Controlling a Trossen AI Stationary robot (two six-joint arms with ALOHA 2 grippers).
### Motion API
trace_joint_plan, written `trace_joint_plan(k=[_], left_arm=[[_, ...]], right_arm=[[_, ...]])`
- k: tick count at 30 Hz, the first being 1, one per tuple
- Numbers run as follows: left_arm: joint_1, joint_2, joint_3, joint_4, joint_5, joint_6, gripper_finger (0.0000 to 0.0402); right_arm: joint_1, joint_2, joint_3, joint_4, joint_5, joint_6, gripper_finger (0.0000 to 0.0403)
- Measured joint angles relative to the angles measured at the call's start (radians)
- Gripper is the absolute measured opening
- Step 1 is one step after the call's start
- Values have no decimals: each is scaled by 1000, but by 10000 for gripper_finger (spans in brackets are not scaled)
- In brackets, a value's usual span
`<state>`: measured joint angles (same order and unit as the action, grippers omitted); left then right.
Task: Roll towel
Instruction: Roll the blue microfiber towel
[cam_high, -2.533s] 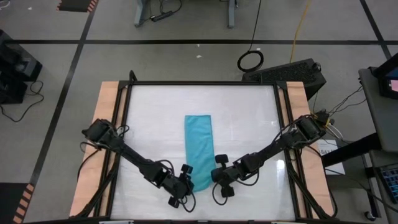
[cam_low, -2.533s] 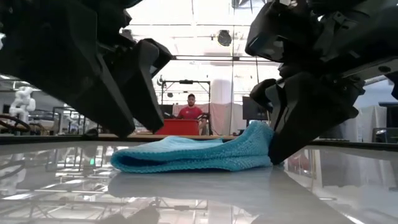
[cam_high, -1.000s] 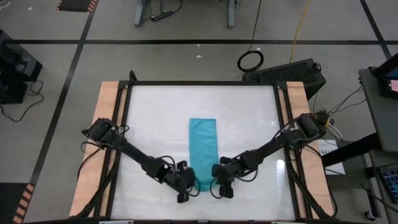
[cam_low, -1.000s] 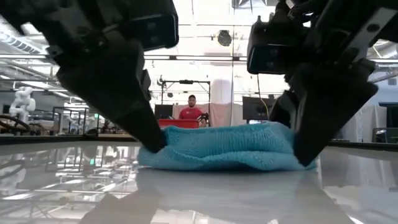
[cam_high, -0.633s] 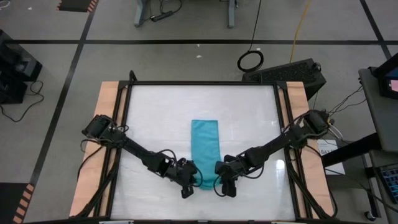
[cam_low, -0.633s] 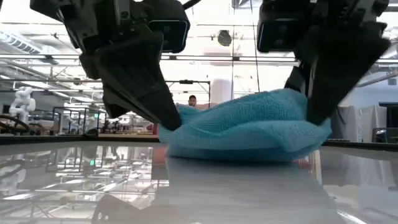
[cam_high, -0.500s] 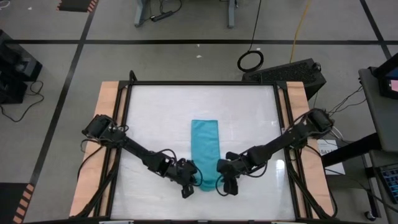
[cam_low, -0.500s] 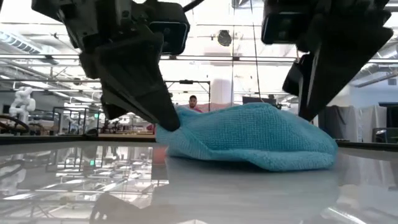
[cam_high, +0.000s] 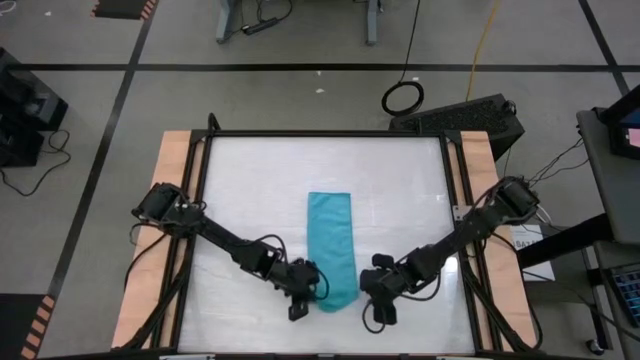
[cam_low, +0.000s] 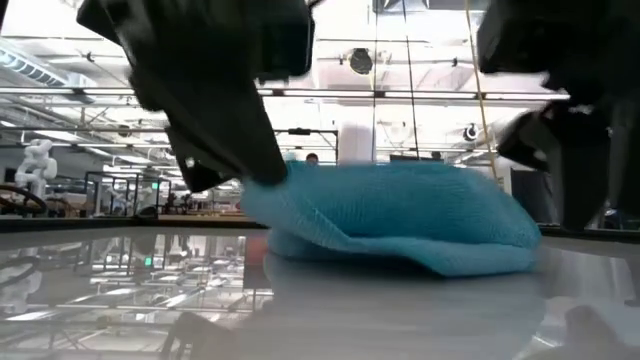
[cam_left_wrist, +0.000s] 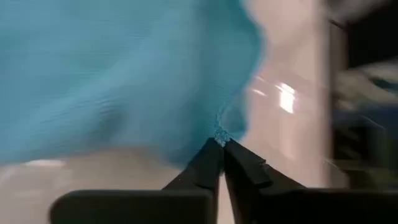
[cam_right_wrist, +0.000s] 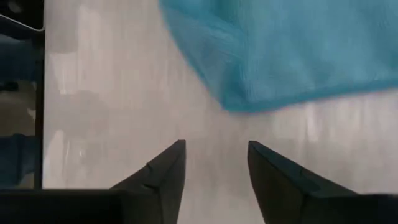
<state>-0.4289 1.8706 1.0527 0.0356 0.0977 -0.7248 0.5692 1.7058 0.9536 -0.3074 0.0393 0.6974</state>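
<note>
Turquoise towel (cam_high: 332, 249) lying mid-table (cam_high: 250, 180), near end folded over; left gripper (cam_high: 308, 290) at that end's left corner, jaws pinching the cloth edge; right gripper (cam_high: 377, 300) just beside it, jaws spread, empty.

The towel (cam_low: 400, 225) is soft, matt, nubby-weave cloth, lying on a table (cam_high: 250, 190) whose white top is smooth and glossy enough to mirror the room, edged at both sides by pale, bare wood strips (cam_high: 165, 190), while each hand's fingers (cam_right_wrist: 277, 180) look like matt dark plastic.
</note>
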Motion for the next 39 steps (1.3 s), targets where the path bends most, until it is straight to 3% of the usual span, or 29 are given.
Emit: trace_joint_plan(k=[8, 13, 16, 22, 28, 33, 39], left_arm=[[9, -1, 0, 38, 244, 24, 138], [43, -1, 0, 68, 352, 36, 174], [80, -1, 0, 102, 311, 67, 176], [180, 9, 0, 109, 15, 131, 160], [263, 71, 0, 117, 55, 185, 142], [283, 137, 10, 130, 137, 212, 141], [285, 177, 40, 137, 156, 220, 141]], right_arm=[[9, 7, -119, 153, 21, 107, 104], [7, 6, -138, 188, 44, 111, 84], [-1, 7, -139, 204, 72, 111, 78], [-43, 54, -137, 276, 88, 145, 75], [-61, 95, -134, 318, 86, 189, 75], [-74, 101, -136, 365, 96, 184, 75], [-118, 121, -139, 474, 95, 184, 75]])
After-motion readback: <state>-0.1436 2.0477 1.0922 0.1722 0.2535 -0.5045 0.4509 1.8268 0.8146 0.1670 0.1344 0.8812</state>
